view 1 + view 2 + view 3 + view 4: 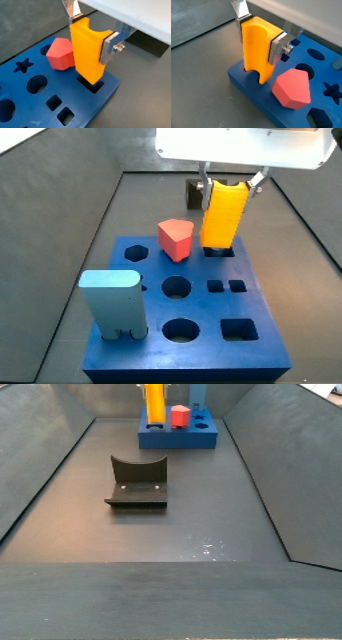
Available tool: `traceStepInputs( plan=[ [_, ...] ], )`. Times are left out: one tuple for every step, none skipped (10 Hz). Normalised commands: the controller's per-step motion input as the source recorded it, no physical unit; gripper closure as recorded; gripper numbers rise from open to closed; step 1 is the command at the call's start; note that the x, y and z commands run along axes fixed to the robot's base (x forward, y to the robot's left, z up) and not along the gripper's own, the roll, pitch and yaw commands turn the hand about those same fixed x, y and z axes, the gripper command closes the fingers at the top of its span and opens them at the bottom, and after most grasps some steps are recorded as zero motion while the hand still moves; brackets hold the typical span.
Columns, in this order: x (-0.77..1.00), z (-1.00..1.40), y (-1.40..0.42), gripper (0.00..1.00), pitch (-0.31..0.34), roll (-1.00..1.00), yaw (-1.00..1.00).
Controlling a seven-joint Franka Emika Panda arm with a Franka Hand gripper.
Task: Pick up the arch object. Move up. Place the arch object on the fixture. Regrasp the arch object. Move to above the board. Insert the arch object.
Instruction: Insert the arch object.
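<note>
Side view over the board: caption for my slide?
Tool lowers arch object into board slot beside red peg.

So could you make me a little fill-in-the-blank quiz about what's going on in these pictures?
1. The gripper is shut on the yellow-orange ____.
2. That piece's lower end sits at a hole in the ____ board.
3. The peg standing beside it is ____.
4. The fixture on the floor holds ____.

Missing words: arch object; blue; red; nothing
</note>
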Motion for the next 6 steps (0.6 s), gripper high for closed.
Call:
traceStepInputs(
  plan=[
    [0.12, -0.20, -0.03, 1.00, -0.047, 0.00, 0.00],
    [0.15, -0.29, -0.04, 1.00, -0.083, -0.09, 0.00],
    [0.08, -0.23, 0.00, 1.00, -0.100, -0.11, 0.00],
    [0.00, -0.07, 0.00, 1.00, -0.016, 0.00, 0.00],
    [0.00, -0.06, 0.00, 1.00, -0.010, 0.00, 0.02],
    [-0.01, -0.13, 0.00, 1.00, -0.026, 0.01, 0.03]
  ],
)
